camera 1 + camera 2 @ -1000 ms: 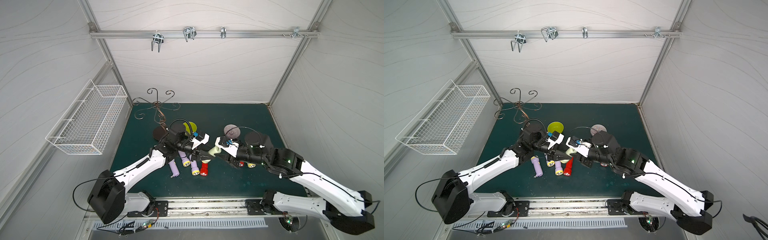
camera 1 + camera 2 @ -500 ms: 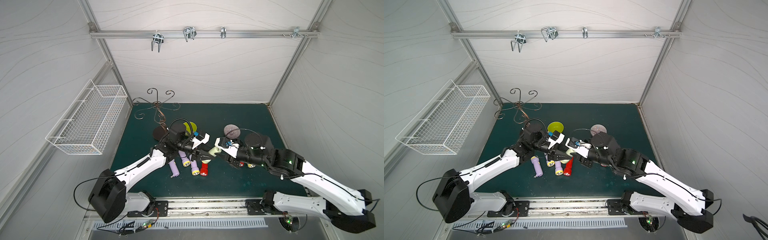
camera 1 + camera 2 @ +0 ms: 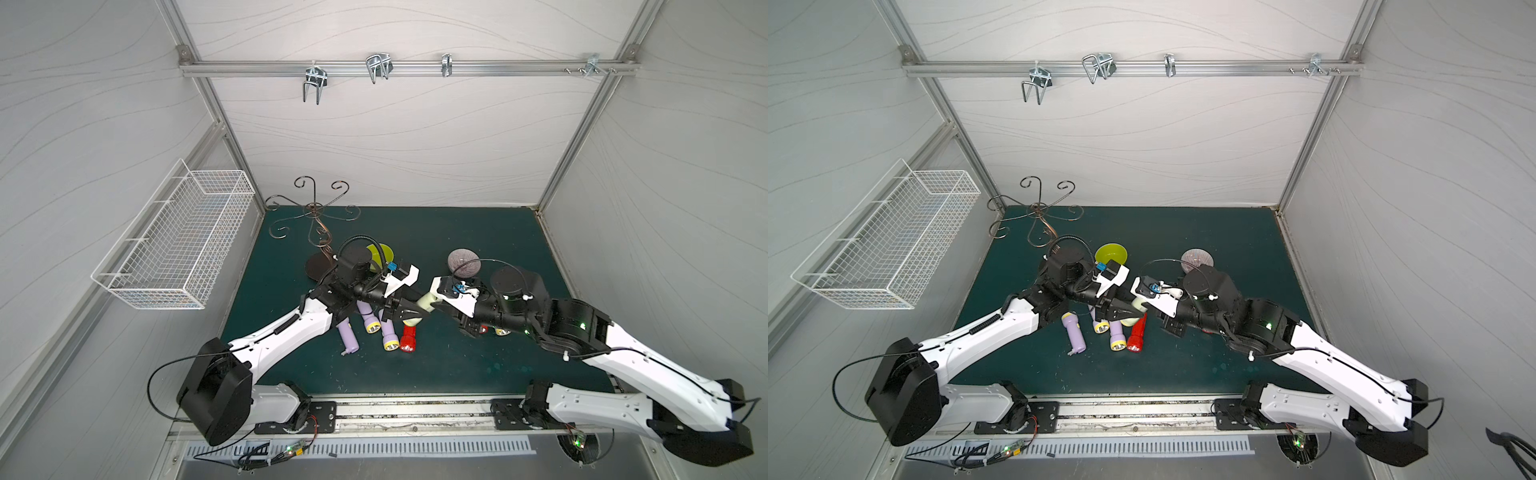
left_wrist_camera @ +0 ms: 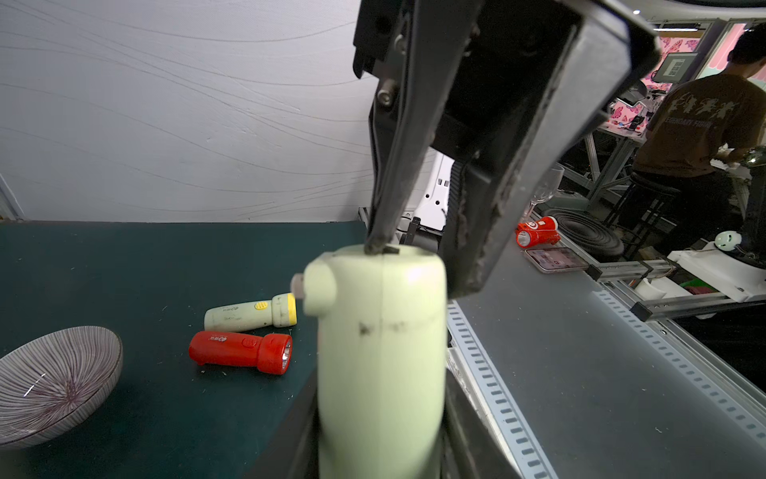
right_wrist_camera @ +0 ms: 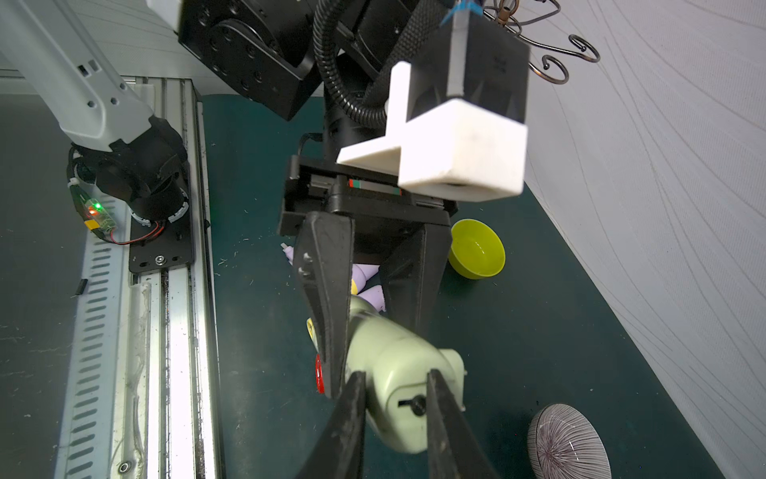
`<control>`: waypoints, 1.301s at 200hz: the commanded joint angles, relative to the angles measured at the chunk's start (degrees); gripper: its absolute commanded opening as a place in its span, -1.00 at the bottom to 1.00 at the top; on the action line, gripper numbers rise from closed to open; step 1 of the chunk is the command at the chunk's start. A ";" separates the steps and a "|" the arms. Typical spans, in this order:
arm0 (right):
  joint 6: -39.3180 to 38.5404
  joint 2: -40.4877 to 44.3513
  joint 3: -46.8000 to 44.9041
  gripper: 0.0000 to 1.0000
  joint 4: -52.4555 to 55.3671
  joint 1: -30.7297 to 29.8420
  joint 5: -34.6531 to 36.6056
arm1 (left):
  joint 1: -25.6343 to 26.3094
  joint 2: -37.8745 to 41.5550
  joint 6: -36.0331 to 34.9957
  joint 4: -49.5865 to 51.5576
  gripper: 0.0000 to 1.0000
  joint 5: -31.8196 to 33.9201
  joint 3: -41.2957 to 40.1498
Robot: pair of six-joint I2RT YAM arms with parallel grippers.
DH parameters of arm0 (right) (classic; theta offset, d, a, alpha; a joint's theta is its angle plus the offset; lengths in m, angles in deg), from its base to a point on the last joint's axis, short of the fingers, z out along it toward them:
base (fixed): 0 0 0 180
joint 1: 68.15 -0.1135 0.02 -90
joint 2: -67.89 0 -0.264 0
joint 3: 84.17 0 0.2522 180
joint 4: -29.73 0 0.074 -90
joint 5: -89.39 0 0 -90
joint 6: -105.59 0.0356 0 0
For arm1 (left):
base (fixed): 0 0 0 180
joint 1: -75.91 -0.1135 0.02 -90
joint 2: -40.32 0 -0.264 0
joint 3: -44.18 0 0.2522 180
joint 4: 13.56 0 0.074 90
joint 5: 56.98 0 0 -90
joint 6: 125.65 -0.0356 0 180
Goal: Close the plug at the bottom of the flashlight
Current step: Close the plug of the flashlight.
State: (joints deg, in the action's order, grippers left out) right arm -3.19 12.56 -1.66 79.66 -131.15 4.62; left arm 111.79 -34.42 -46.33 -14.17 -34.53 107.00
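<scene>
The dark green worktop (image 3: 478,232) is bounded by white panel walls at the back and on both sides, and by a metal rail (image 3: 415,411) at the front. Bare mat is seen along the back wall, on the right side and in front of the arms.

A pale green plastic flashlight (image 3: 424,301) is held clear of the mat near the centre, clamped round its body by the left claw (image 3: 405,311). The right claw (image 5: 393,377) is set against the flashlight's bottom end. Its jaws are part-way apart with the slotted end face showing between them, and nothing is seen gripped.

Beneath the held flashlight, three lilac flashlights (image 3: 347,336) and a red flashlight (image 3: 409,338) lie crowded together. A second red flashlight (image 4: 240,352) and a cream flashlight (image 4: 248,315) lie side by side under the right arm.

A yellow-green bowl (image 5: 476,249) and a striped ceramic bowl (image 4: 54,385) stand behind the claws, each with a bare interior. A white wire basket (image 3: 178,249) hangs on the left wall. A scrolled metal stand (image 3: 316,216) occupies the back left corner.
</scene>
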 commanded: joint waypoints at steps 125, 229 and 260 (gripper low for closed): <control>6.97 4.80 0.10 -0.94 -2.14 -1.60 -5.23 | 0.16 0.44 3.82 -2.32 -1.00 8.64 4.47; 25.77 21.57 -9.60 -0.70 10.36 3.45 25.21 | 0.45 -13.09 39.74 13.89 -1.00 35.23 15.94; 32.06 23.28 -10.93 -0.52 17.00 6.76 24.67 | 4.84 -16.05 43.16 14.31 -1.00 44.03 15.17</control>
State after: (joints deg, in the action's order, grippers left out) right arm 21.24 34.40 -11.78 89.69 -126.26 25.47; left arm 112.81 -49.19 -10.29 -0.12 0.48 120.86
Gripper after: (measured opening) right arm 0.188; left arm 0.394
